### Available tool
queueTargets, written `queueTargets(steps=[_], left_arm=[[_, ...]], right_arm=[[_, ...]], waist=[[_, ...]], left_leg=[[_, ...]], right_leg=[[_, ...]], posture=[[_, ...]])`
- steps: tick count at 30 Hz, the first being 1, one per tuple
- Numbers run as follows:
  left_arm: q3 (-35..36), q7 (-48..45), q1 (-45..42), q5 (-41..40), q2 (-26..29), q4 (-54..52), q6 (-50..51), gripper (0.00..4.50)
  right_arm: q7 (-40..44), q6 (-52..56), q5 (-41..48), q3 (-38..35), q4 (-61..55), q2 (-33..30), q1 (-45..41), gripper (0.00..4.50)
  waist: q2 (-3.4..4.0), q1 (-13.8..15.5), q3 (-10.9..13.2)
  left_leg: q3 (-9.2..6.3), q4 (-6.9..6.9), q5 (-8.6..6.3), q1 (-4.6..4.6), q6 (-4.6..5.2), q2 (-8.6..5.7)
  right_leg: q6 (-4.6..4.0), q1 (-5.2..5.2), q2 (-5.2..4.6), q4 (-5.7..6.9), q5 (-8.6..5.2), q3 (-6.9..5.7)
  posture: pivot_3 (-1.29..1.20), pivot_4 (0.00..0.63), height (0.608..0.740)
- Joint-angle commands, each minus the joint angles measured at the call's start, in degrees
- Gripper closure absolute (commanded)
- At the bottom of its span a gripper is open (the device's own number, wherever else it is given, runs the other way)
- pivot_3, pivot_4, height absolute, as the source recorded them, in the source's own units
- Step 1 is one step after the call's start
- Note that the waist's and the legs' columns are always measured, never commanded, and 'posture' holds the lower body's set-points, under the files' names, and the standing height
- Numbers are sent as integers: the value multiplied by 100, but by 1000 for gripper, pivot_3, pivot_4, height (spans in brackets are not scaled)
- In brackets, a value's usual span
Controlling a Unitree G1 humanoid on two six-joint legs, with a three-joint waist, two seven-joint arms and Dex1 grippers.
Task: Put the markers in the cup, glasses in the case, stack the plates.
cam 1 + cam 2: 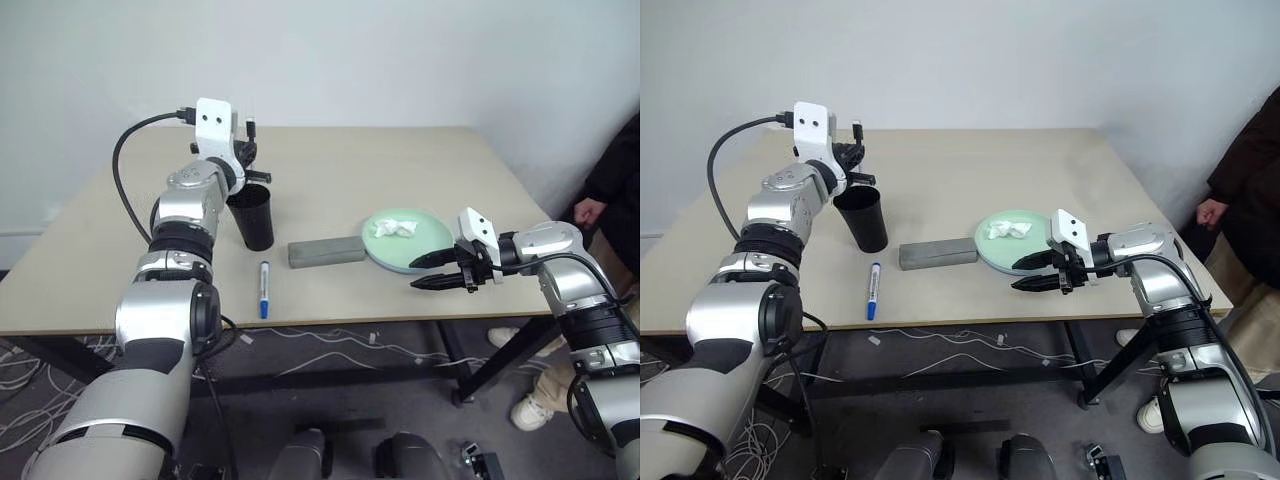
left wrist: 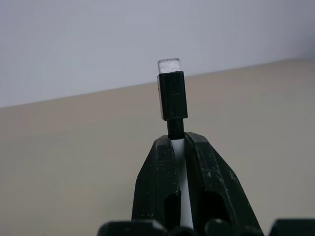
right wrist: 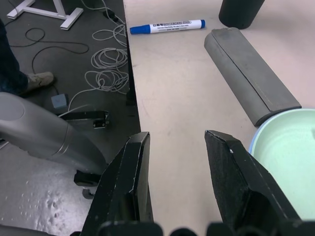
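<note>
Left gripper clamped on thin black-ended marker, held above black cup. Right gripper parted, empty, beside mint-green plate; blue-capped marker lying on table near grey case.

the table is bearing a cup at left, a marker near, a case centrally, plates at right.

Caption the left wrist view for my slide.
Left gripper fingers shut on the black-ended marker, above the table.
</note>
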Motion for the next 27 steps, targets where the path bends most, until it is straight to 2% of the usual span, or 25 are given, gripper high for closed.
queueTargets(steps=[1,12,25,26,27], left_arm=[[-11,-202,91,-43,65,-327,-226,4473],[19,-537,842,-270,-13,-1120,-1,4473],[7,-466,1136,-259,31,-1511,134,4473],[17,-453,1137,-263,38,-1515,143,3896],[22,-441,1138,-262,48,-1518,145,3634]], right_arm=[[-88,4,130,-225,-191,-114,-17,2577],[-251,171,423,-667,17,-130,-183,2577],[-254,348,670,-951,213,-181,-412,2577],[-255,345,670,-946,217,-179,-415,2577],[-259,343,670,-941,220,-177,-417,2577]], waist=[[0,7,0],[0,6,0],[0,7,0],[0,7,0],[0,7,0]], left_leg=[[2,1,-1,1,2,-1],[-1,2,0,0,3,-1],[0,3,2,1,7,-1],[1,3,2,0,7,-2],[1,3,2,0,7,-2]], right_leg=[[0,0,-1,0,0,3],[-1,0,1,0,0,7],[-2,1,2,1,1,9],[-2,1,2,1,1,10],[-2,1,2,1,1,11]], posture=[[0,0,695],[0,0,695],[0,0,695],[0,0,695],[0,0,695]])
